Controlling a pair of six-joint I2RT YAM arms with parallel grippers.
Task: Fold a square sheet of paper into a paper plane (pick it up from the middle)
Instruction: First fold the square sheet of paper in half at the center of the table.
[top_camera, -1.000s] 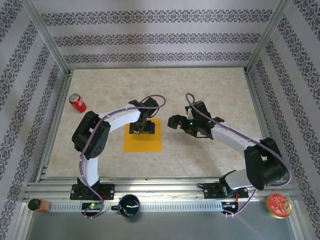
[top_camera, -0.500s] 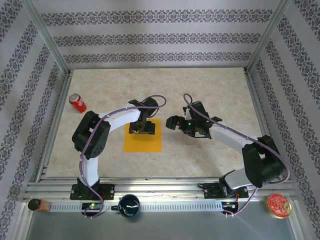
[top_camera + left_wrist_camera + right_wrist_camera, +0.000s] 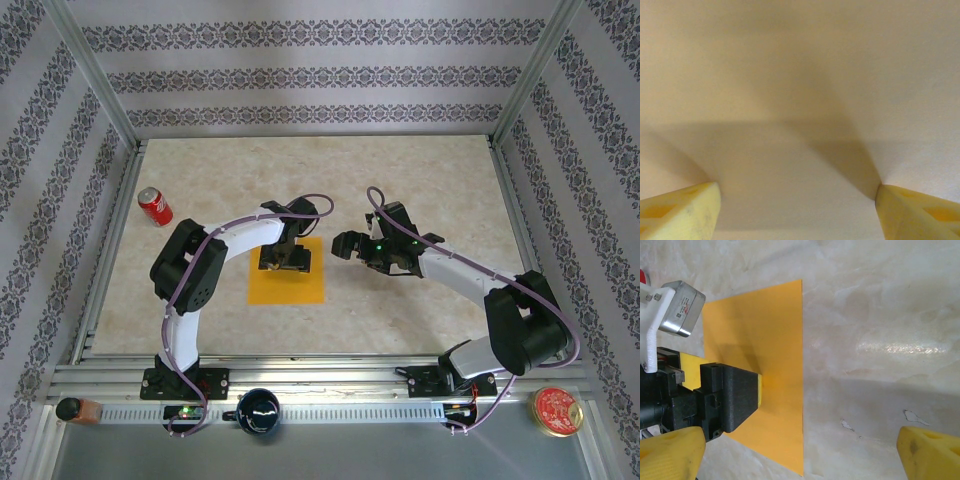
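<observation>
The square sheet of paper (image 3: 290, 285) lies flat and unfolded, orange-yellow, on the marble table centre. My left gripper (image 3: 285, 257) points down onto its far half. In the left wrist view its yellow fingertips (image 3: 682, 210) stand wide apart and open, tips against the paper (image 3: 800, 75). My right gripper (image 3: 345, 245) hovers open just right of the sheet, off the paper. The right wrist view has its gripper (image 3: 800, 455) over bare table beside the sheet's (image 3: 777, 355) right edge, and the left gripper's black body (image 3: 730, 395) on the paper. The paper plane is out of view.
A red soda can (image 3: 155, 206) lies at the table's left side. On the front rail sit a black mug (image 3: 258, 410), an orange bottle (image 3: 75, 410) and a red tin (image 3: 556, 411). Aluminium posts and patterned walls enclose the table.
The right gripper has edged slightly left toward the sheet. The left arm's elbow has shifted a little while its gripper stays on the paper.
</observation>
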